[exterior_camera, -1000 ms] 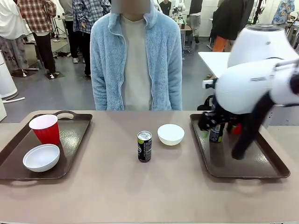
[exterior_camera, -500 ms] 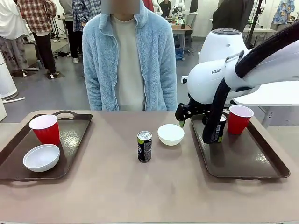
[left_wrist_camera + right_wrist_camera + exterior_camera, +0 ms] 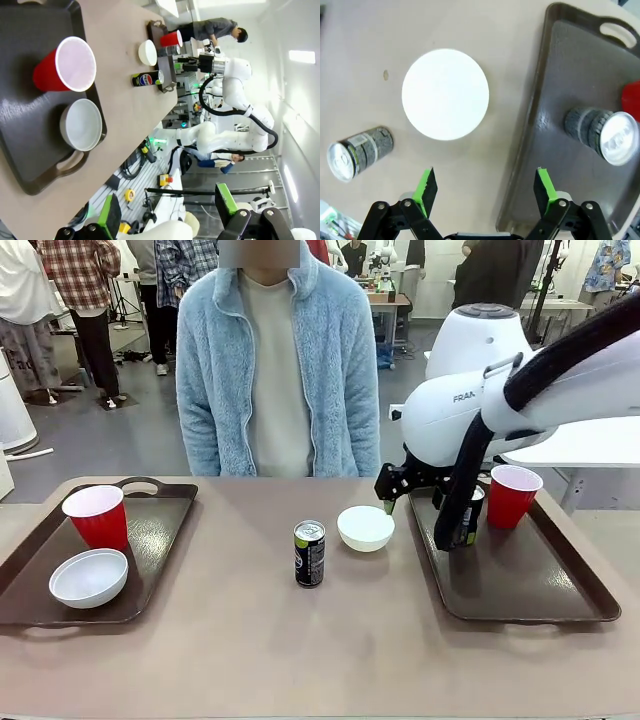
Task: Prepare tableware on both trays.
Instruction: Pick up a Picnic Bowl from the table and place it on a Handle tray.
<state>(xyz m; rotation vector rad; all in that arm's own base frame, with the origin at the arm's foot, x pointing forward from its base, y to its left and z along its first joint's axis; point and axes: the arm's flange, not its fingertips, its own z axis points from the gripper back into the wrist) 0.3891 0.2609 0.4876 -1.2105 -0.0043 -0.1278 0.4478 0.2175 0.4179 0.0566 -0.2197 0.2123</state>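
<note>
1. The front view sits high at the robot's edge of the table (image 3: 320, 660) and faces across it to the person (image 3: 280, 370). The left tray (image 3: 160, 530) and right tray (image 3: 530, 580) are both in frame.
2. The left wrist view is rolled sideways (the table runs up the picture). It sits high over the left tray and looks along the table toward the right arm (image 3: 237, 82).
3. The right wrist view looks straight down from close above the bowl (image 3: 445, 93) and the right tray's rim.
4. All three views share that bowl and the can (image 3: 357, 152) near it.
</note>
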